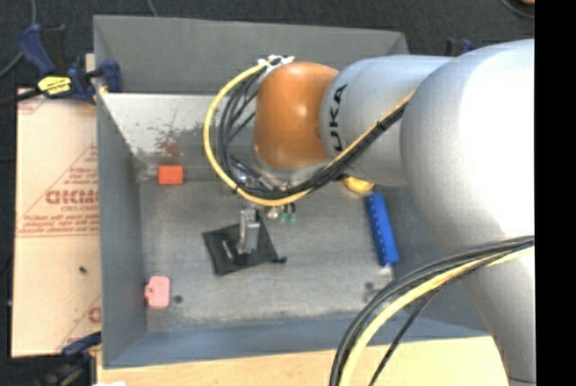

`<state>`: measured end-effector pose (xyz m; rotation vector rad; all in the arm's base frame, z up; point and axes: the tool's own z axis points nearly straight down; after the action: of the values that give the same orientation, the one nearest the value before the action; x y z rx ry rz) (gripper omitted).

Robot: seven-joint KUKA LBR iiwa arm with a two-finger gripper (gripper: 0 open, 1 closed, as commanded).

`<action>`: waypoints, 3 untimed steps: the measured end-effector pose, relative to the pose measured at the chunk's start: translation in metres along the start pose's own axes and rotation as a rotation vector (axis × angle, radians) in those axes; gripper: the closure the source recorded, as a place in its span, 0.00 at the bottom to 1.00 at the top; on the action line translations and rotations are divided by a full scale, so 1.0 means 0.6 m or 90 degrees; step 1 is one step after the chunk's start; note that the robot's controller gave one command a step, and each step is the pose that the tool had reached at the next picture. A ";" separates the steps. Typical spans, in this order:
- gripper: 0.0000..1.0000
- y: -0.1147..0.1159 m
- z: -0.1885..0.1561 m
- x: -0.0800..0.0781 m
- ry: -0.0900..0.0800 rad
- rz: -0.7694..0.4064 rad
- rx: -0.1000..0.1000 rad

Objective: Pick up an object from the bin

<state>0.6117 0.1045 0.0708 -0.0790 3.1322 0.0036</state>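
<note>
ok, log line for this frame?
gripper | low over flat black piece | centre of grey metal bin | nearby: long blue block, small orange cube

I see my arm [432, 132] reaching in from the right, the orange-covered wrist [288, 114] turned down, cables [216, 132] looped around it, jaws pointing downward.

The arm [450, 132] is a fat, rounded, silver-white casing with black KUKA lettering [335, 121] near its wrist, capped by a glossy orange cover [288, 110]. Yellow and black cables [214, 128] loop round that cover, above a small grey metal end effector [250, 231].
</note>
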 end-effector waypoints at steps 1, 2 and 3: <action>1.00 -0.016 -0.001 0.002 0.007 -0.355 0.000; 1.00 -0.016 -0.001 0.002 0.007 -0.354 -0.001; 1.00 -0.025 -0.191 0.004 0.004 -0.348 -0.001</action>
<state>0.6094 0.0888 0.1853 -0.9229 3.0011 0.0019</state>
